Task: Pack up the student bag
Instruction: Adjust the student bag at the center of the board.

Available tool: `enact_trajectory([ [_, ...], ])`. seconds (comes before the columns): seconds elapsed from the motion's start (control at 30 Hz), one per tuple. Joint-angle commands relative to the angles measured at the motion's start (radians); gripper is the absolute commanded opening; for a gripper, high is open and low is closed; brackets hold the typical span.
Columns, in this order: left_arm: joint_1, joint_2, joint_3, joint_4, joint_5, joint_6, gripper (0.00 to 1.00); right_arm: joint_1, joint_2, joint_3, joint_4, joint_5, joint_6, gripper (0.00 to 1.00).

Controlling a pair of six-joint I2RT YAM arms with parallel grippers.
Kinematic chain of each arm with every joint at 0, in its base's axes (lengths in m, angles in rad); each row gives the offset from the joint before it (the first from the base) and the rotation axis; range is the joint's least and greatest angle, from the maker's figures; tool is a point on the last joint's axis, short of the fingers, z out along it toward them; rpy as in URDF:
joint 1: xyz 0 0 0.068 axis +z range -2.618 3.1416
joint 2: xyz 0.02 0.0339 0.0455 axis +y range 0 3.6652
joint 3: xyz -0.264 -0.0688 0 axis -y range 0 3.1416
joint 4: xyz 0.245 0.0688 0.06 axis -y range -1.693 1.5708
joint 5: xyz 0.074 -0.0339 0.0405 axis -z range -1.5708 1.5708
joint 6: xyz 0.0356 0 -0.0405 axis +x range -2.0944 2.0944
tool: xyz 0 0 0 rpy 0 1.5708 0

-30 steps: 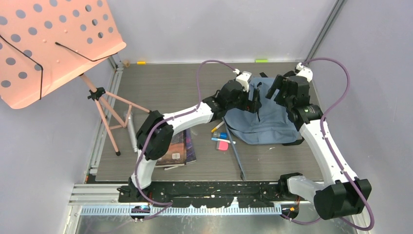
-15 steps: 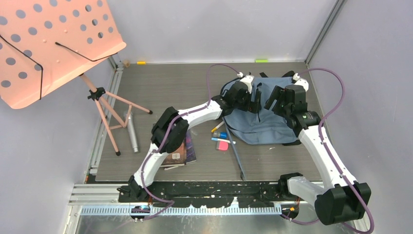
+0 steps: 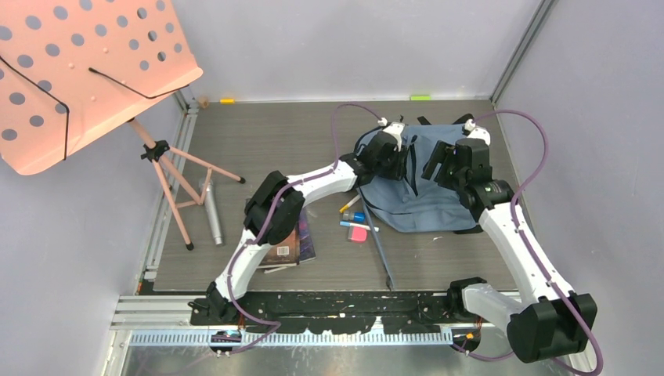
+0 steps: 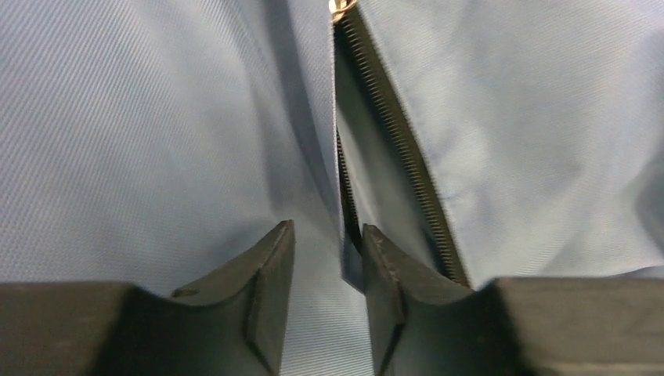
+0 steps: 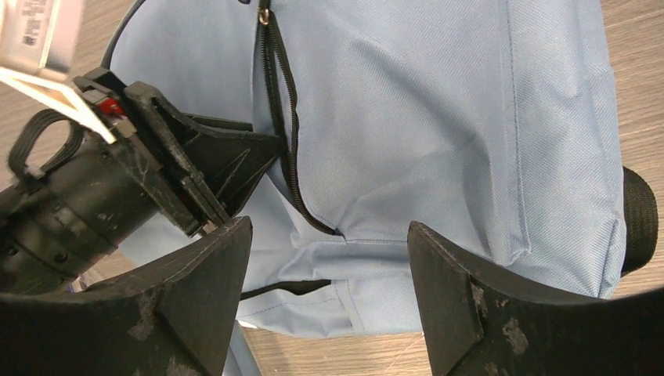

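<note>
The student bag (image 3: 427,200), grey-blue fabric with a black zipper (image 4: 395,141), lies flat at the back right of the table. My left gripper (image 3: 407,160) is down on it at the zipper (image 5: 280,86). Its jaws are drawn close together (image 4: 325,231). The fabric edge on the left of the zipper sits between them, and the right fingertip (image 4: 376,243) is at the zipper opening. My right gripper (image 3: 433,166) hovers just right of the left one. It stands wide open (image 5: 329,235) above the right middle of the bag, holding nothing.
Books (image 3: 288,239) lie near the left arm's elbow. Pens and a pink eraser (image 3: 358,233) lie just left of the bag. A long blue rod (image 3: 380,244) runs toward the near edge. A pink music stand (image 3: 86,70) and a silver cylinder (image 3: 211,211) stand at the left.
The left arm reached forward onto the bag and its jaws closed from wide open to narrow on the fabric. The right gripper shifted slightly nearer and left, still open.
</note>
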Motion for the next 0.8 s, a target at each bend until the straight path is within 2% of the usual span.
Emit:
enact_trajectory([
  [0.0,0.027,-0.031,-0.062,0.032,0.002,-0.023,0.34,0.054,-0.009,-0.001,0.038,0.055,-0.063,0.78],
  [0.1,0.035,-0.037,-0.088,0.071,0.061,-0.026,0.23,0.112,0.047,0.011,0.050,0.133,-0.083,0.78],
  [0.2,0.038,-0.039,-0.089,0.078,0.083,-0.023,0.12,0.181,0.130,0.031,0.062,0.282,-0.085,0.78],
  [0.4,0.042,-0.042,-0.096,0.087,0.119,-0.021,0.01,0.219,0.247,0.044,0.116,0.409,-0.106,0.81],
  [0.63,0.045,-0.040,-0.094,0.112,0.130,-0.025,0.00,0.278,0.352,0.051,0.199,0.575,-0.152,0.83],
  [0.77,0.049,-0.041,-0.095,0.119,0.135,-0.030,0.00,0.297,0.386,0.050,0.218,0.585,-0.155,0.84],
])
